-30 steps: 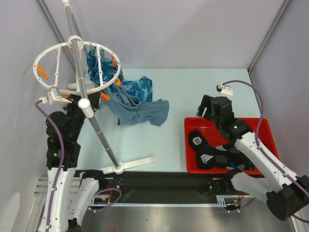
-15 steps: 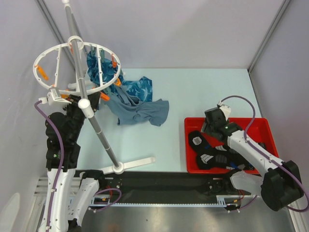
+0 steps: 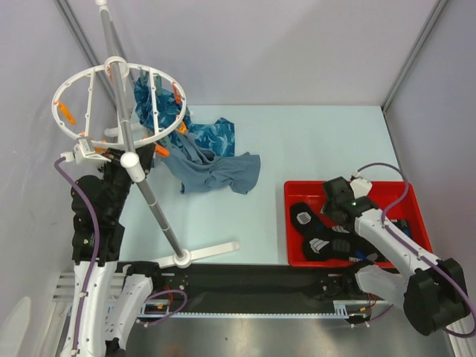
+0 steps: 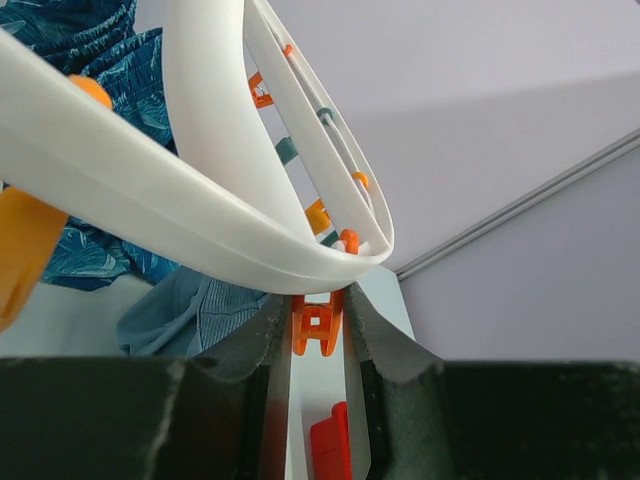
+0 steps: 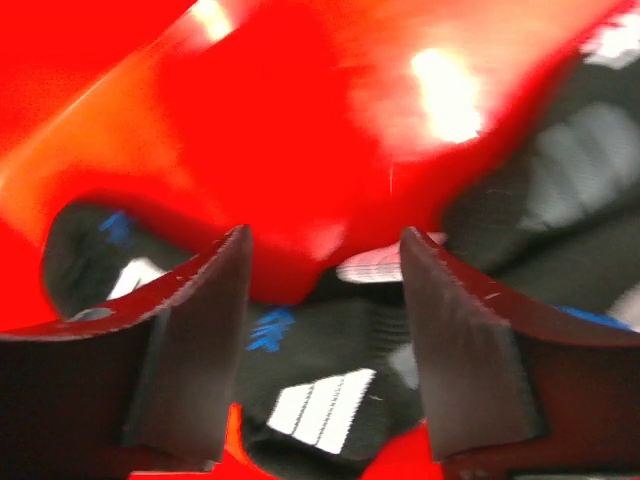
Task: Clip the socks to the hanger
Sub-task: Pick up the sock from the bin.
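Observation:
Several black socks with white striped patches lie piled in the red tray. My right gripper hangs low over them, open, with nothing between its fingers. In the right wrist view the gripper straddles a sock showing three white stripes; the picture is blurred. The hanger is a white ring with orange clips on a tilted grey pole. My left gripper sits under the ring's near rim. In the left wrist view it is shut on an orange clip below the white ring.
A blue patterned cloth hangs from the hanger's far side. A grey-blue cloth and another patterned cloth lie on the table behind the pole. The stand's white foot rests near the front edge.
My right arm has come down and toward the near side into the red tray, and its jaws have narrowed somewhat. The left arm has stayed on the clip.

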Controlling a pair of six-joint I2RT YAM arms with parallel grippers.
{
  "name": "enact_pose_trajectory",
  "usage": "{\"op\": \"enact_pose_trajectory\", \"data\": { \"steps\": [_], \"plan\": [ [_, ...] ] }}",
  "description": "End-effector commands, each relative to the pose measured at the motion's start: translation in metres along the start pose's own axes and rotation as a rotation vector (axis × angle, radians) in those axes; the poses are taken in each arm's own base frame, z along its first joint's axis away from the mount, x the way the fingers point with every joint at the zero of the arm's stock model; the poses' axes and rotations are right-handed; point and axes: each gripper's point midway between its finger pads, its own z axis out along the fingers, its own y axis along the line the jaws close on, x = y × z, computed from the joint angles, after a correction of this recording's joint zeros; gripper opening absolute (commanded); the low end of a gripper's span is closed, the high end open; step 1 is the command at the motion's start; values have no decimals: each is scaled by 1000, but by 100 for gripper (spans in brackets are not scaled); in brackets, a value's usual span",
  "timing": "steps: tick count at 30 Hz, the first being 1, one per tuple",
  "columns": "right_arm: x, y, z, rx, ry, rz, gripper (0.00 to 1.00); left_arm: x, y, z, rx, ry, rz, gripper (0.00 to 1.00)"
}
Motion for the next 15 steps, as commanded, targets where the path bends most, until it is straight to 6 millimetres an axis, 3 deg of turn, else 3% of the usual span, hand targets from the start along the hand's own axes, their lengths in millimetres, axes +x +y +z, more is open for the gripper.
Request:
{"op": "enact_pose_trajectory", "data": {
  "steps": [1, 4, 7, 13, 15],
  "plan": [
    [-28, -38, -11, 193, -110, 141, 66, 7, -4, -2, 32, 24, -1, 0],
    [-39, -62, -10, 314, -128, 203, 77, 8, -3, -1, 34, 26, 2, 0],
    [-32, -77, 4, 382, -47, 265, 84, 9, -4, 1, 38, 33, 4, 0],
    [-16, -71, 30, 352, 5, 274, 76, 10, -2, -1, 36, 29, 4, 0],
    [-19, -66, 33, 332, 1, 272, 65, 11, -1, -1, 37, 30, 2, 0]
  ]
}}
